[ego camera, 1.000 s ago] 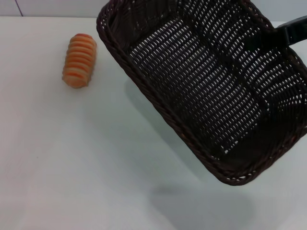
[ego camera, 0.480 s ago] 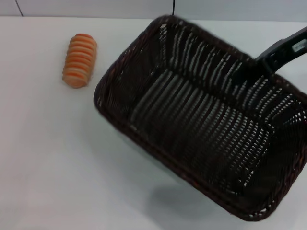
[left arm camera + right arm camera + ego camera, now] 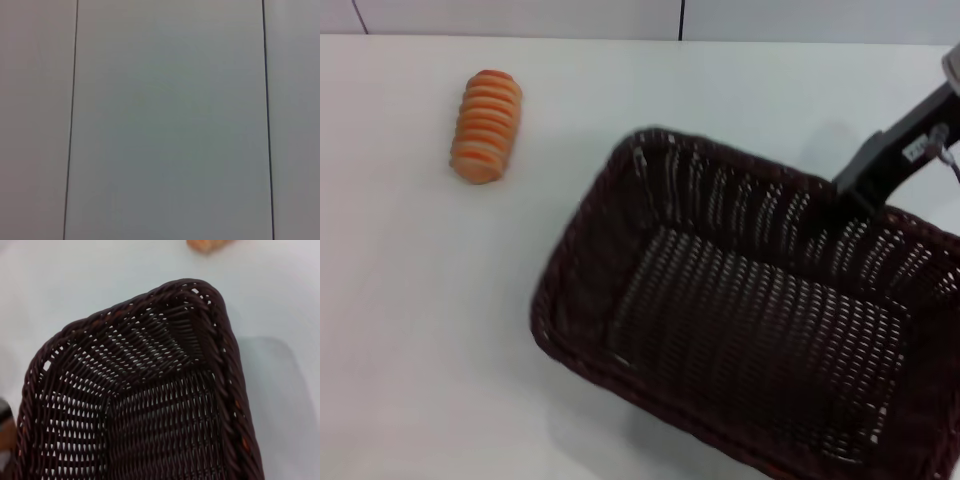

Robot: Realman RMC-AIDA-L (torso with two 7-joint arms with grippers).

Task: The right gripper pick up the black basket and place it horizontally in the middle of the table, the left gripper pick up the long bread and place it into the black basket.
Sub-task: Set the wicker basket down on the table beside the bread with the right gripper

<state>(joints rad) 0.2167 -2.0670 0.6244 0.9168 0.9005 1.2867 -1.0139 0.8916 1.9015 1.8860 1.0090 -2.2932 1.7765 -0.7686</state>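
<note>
The black basket (image 3: 740,330) fills the middle right of the head view, open side up and turned diagonally above the white table (image 3: 420,330). My right gripper (image 3: 858,186) is shut on its far right rim. The right wrist view looks into the basket (image 3: 150,405) from close above. The long bread (image 3: 486,125) lies on the table at the far left, apart from the basket; a sliver of it (image 3: 205,245) shows in the right wrist view. My left gripper is out of view.
The left wrist view shows only pale wall panels (image 3: 170,120) with thin dark seams. A wall seam (image 3: 681,18) runs behind the table's far edge. Bare tabletop lies left of and in front of the basket.
The basket has come down and toward the near side with my right gripper, levelling from a steep tilt to open side up. The bread has not moved.
</note>
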